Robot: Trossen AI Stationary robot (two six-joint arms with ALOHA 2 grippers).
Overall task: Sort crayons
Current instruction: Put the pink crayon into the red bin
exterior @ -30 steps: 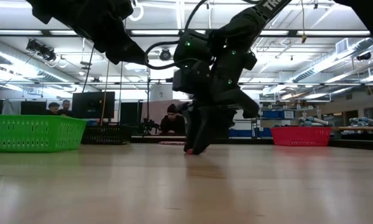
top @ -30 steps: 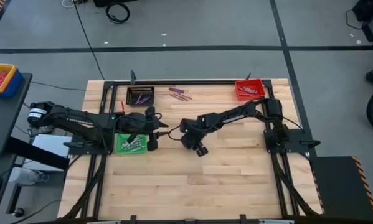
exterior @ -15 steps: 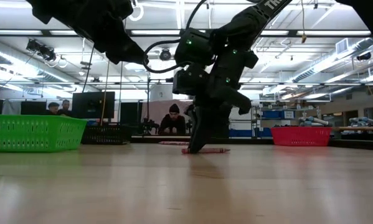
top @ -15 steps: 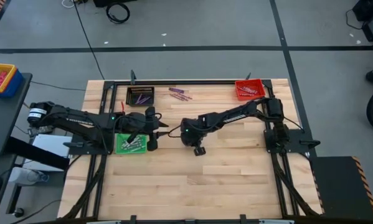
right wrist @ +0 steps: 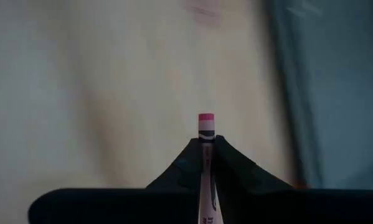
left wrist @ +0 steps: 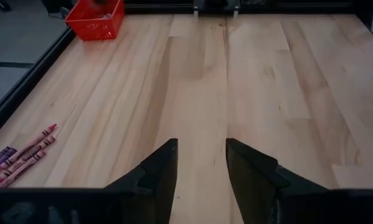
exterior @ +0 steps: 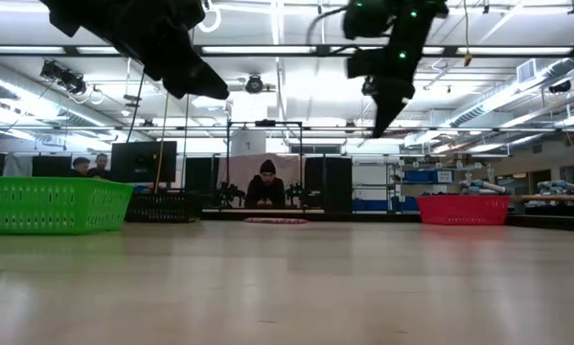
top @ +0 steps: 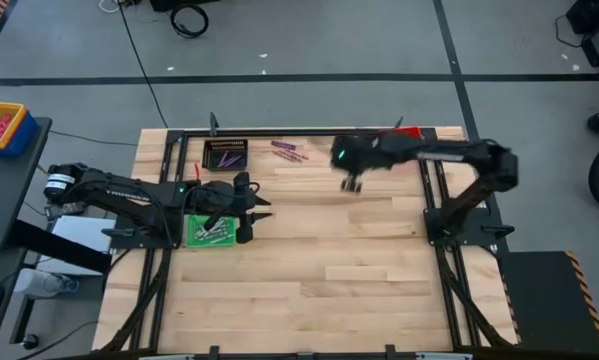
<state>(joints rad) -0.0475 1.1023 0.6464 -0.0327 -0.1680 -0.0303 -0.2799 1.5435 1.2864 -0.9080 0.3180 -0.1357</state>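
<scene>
We see the pale wooden worktop (top: 309, 270). The right pincer (right wrist: 206, 163), raised near the red plastic bin (top: 407, 131), which its arm mostly hides, clamps a pinkish-red crayon (right wrist: 205, 127); its end and part of its wrapped body show. The left pincer (left wrist: 201, 167) hangs narrowly parted, empty, beside the green mesh bin (top: 209, 231). Loose purple and pinkish-red crayons (top: 290, 150) lie near the black bin (top: 225, 154).

1. Tabletop (top: 309, 270): pale wood planks, smooth, slight sheen.
2. Green bin (exterior: 47, 206), red bin (exterior: 464, 210): plastic mesh.
3. Pink crayon (right wrist: 206, 134): paper-wrapped, matt.
4. Right tool (right wrist: 205, 158): matt black plastic.
</scene>
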